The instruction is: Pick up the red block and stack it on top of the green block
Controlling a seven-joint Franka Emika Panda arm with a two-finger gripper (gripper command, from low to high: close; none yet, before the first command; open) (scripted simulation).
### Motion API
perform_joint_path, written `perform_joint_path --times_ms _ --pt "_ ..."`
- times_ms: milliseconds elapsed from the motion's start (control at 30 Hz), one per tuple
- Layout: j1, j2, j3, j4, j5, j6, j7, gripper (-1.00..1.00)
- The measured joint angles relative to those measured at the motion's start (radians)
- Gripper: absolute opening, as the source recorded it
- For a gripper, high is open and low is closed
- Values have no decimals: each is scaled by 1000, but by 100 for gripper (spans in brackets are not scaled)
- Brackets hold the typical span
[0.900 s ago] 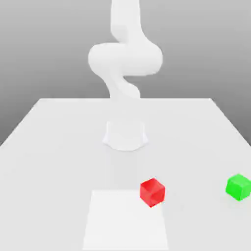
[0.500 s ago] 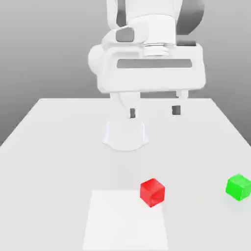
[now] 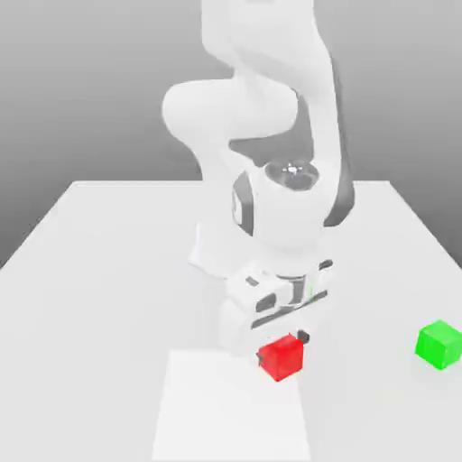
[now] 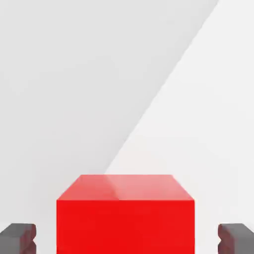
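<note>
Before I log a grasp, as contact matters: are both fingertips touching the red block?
No, gaps separate the red block from both fingertips.

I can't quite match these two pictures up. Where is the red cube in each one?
Exterior view: the solid red cube sits a little right of centre, low in the picture, at a corner of the white square patch.
Hand view: the cube is large, between the pincer's two fingertips.
Shared landmark: the white patch's straight edge.

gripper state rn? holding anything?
Gripper: open, fingers on either side of the red block with a gap at each side; not holding it.
</note>
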Motion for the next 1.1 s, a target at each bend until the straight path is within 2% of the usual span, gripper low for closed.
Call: perform_joint_path --times_ms 167,433,800,967,1000,1100 --pt "-3 0 2 0 -3 0 2 -100" --pt "24 -245 11 -23 7 -222 -21 -100" --pt "397 -140 218 276 -18 -419 -376 -100" --pt "423 17 191 309 -97 -298 -350 -100" --pt "429 42 183 311 -110 -276 -341 100" --pt "429 42 183 311 -110 -276 -341 100"
